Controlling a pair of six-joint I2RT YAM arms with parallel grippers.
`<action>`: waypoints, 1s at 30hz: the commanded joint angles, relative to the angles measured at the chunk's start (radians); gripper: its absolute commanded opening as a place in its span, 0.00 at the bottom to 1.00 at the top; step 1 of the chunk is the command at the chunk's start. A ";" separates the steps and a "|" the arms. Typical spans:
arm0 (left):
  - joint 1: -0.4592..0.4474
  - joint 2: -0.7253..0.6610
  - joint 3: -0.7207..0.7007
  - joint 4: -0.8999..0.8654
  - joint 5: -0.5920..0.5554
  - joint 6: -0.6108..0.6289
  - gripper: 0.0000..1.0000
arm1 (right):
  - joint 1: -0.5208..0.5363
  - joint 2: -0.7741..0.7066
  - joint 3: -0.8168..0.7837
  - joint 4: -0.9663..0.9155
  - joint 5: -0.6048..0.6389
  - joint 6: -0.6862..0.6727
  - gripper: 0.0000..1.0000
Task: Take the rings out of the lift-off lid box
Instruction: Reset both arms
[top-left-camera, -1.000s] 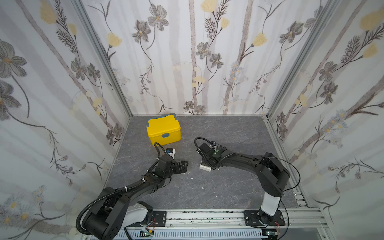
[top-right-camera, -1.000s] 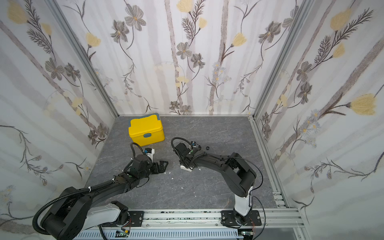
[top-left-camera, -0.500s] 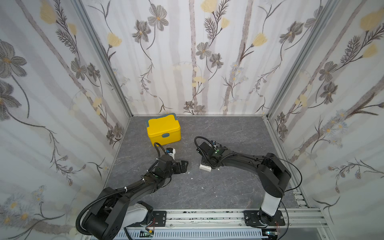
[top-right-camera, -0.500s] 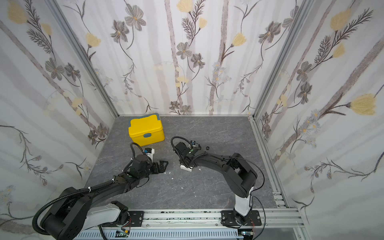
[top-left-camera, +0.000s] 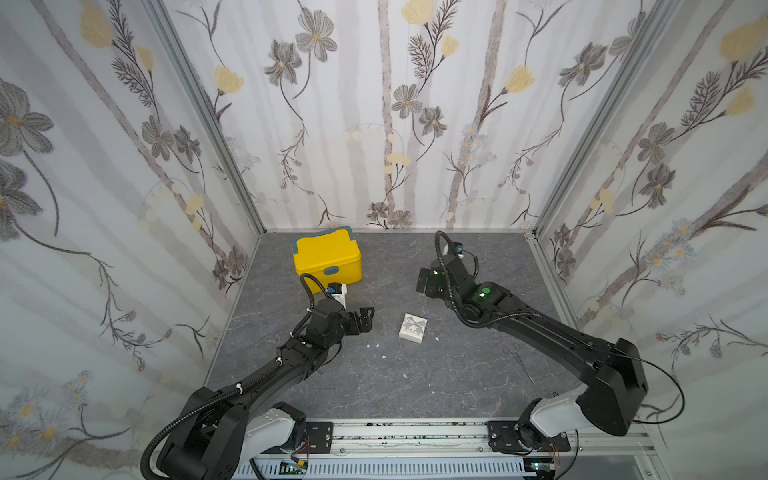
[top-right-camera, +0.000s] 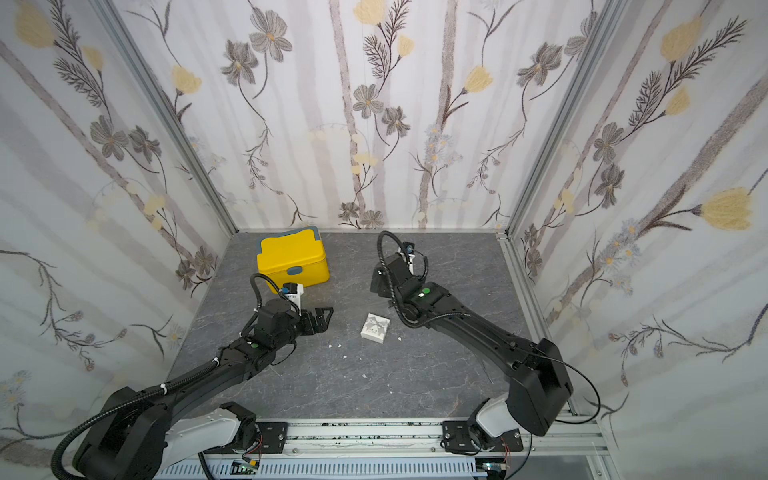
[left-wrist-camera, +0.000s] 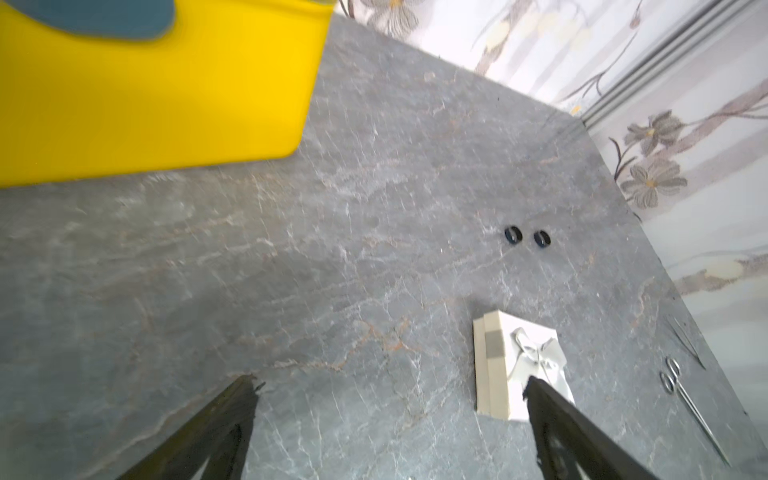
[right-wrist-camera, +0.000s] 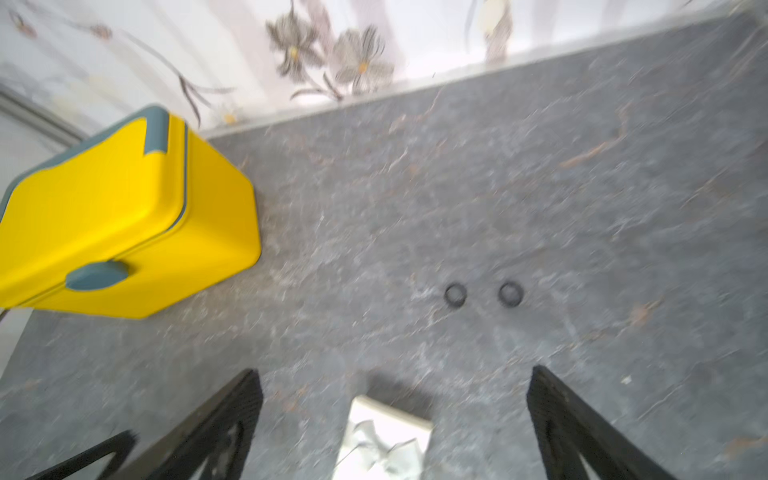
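The lift-off lid box (top-left-camera: 413, 327) (top-right-camera: 375, 328), small and white with a grey bow print, sits on the grey table with its lid on. Two tiny black rings (left-wrist-camera: 513, 235) (left-wrist-camera: 542, 238) lie side by side on the bare table beyond it, blurred in the right wrist view (right-wrist-camera: 455, 295) (right-wrist-camera: 510, 294). In both top views the right arm hides them. My right gripper (top-left-camera: 426, 286) (right-wrist-camera: 395, 372) hangs open behind and above the box (right-wrist-camera: 386, 436), holding nothing. To the left of the box (left-wrist-camera: 519, 361), my left gripper (top-left-camera: 368, 319) (left-wrist-camera: 389, 380) is open and empty.
A large yellow plastic box (top-left-camera: 327, 257) with a grey latch stands at the back left, close behind the left wrist. Thin metal scissors (left-wrist-camera: 681, 395) lie on the table right of the white box. Small white scraps (top-left-camera: 376, 345) dot the table. Patterned walls enclose three sides.
My right gripper has opened, let go of the white box and pulled back and up from it. The box stays put with its lid on. The left arm has risen a little.
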 joint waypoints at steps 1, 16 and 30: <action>0.056 -0.020 0.033 -0.008 -0.092 0.059 1.00 | -0.070 -0.147 -0.177 0.315 0.106 -0.272 0.99; 0.314 0.013 -0.281 0.765 -0.337 0.313 1.00 | -0.465 -0.293 -0.911 1.267 -0.010 -0.687 0.99; 0.420 0.475 -0.283 1.221 -0.248 0.326 1.00 | -0.671 0.105 -0.927 1.593 -0.281 -0.569 1.00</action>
